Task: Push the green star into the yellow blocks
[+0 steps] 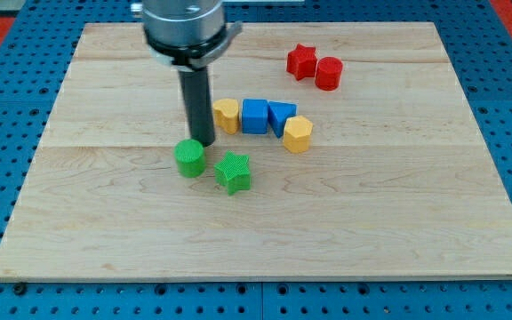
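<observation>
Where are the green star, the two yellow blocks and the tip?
green star (233, 171): camera view, centre of its top face.
left yellow block (227, 115): camera view, its top face.
right yellow block (298, 132): camera view, its top face.
my tip (202, 142): camera view, rod's very end, beside the green cylinder.

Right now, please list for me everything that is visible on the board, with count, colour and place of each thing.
Star: one, green, just below the board's middle, beside the green cylinder.
Cylinder: one, green, to the view's left of the green star.
Yellow blocks: two, one at the left end of the middle row, one at its right end, slightly lower.
Blue blocks: two, a cube and a wedge-like one, between the yellow ones.
Red star: one, upper right.
Red cylinder: one, right against the red star.
Board: one, pale wood, on a blue perforated base.
My tip: one dark rod, just above the green cylinder, left of the yellow block.
</observation>
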`<move>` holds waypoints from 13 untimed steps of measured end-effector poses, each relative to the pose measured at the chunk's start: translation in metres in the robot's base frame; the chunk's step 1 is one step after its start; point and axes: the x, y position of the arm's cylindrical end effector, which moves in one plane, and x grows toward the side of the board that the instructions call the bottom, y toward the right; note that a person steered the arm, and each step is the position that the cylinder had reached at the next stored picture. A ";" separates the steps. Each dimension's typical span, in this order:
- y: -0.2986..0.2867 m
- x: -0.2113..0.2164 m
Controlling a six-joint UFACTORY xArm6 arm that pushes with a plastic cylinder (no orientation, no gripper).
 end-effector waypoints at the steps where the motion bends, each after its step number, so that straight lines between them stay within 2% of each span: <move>1: 0.003 0.016; 2: -0.047 -0.005; 4: -0.058 0.053; 5: -0.035 0.060; 6: 0.014 0.060; 7: -0.028 0.039; 8: -0.013 0.023; 10: 0.014 0.020; 11: 0.093 0.019; 12: 0.090 -0.009; 13: 0.107 -0.001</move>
